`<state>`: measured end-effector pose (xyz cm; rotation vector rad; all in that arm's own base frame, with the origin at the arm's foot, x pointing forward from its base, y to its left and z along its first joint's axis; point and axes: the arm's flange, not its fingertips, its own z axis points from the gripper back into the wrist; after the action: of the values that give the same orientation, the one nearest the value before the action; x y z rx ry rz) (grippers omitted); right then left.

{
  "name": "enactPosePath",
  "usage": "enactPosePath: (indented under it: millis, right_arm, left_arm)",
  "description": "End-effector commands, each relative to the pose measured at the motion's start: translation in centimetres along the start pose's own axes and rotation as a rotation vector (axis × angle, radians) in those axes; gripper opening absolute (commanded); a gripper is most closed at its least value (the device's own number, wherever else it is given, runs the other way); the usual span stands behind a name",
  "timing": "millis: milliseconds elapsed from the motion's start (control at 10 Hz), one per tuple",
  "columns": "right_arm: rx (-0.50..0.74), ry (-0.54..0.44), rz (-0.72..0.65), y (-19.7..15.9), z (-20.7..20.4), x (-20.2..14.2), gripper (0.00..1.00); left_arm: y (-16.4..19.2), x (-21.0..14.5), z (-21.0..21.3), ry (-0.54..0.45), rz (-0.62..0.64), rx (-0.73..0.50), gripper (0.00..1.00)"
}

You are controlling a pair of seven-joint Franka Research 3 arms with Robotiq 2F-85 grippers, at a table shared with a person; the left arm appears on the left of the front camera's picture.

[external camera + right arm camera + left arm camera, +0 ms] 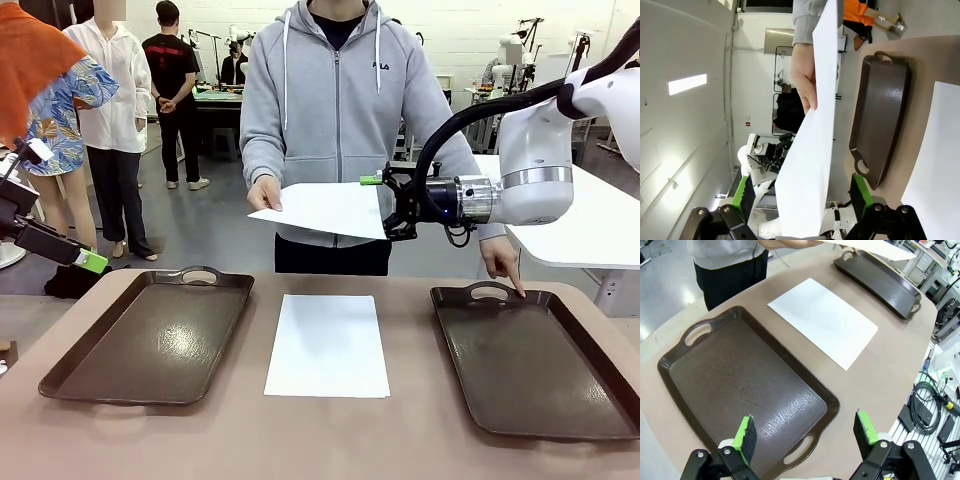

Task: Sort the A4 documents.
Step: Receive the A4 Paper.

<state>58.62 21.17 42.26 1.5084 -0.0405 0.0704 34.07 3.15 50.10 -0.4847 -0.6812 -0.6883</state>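
Your right gripper (385, 208), fingers spread, straddles the held sheet (320, 210) in the person's hand (266, 192), perhaps not touching it. The flat sheet (328, 345) lies between left tray (150, 340) and right tray (530, 370). Your left gripper (807, 432) gapes above the left tray.

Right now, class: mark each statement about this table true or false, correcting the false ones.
1. A sheet lies flat on the table between the left tray and right tray. True.
2. The left tray holds paper. False: it is empty.
3. The person holds a second sheet in the air. True.
4. The right arm's jaws are shut on that sheet. False: they stand open, its edge between them.
5. The person's free hand points at the left tray. False: a finger touches the right tray's handle.
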Motion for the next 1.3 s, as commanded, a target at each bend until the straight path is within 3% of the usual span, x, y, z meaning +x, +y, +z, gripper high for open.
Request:
enactPosePath:
  millis: [0,200,1200]
  right_arm:
    - [0.044,-0.001,-0.023,-0.02,-0.66,0.23,1.00]
    - [0.038,-0.001,-0.026,-0.27,-0.80,-0.13,0.94]
    - [0.041,-0.013,-0.038,-0.06,-0.80,-0.33,0.03]
  left_arm:
    - [0.14,-0.03,-0.01,-0.014,-0.007,-0.014,1.00]
    - [0.14,-0.03,-0.01,-0.014,-0.007,-0.014,1.00]
    - [0.14,-0.03,-0.01,-0.014,-0.007,-0.014,1.00]
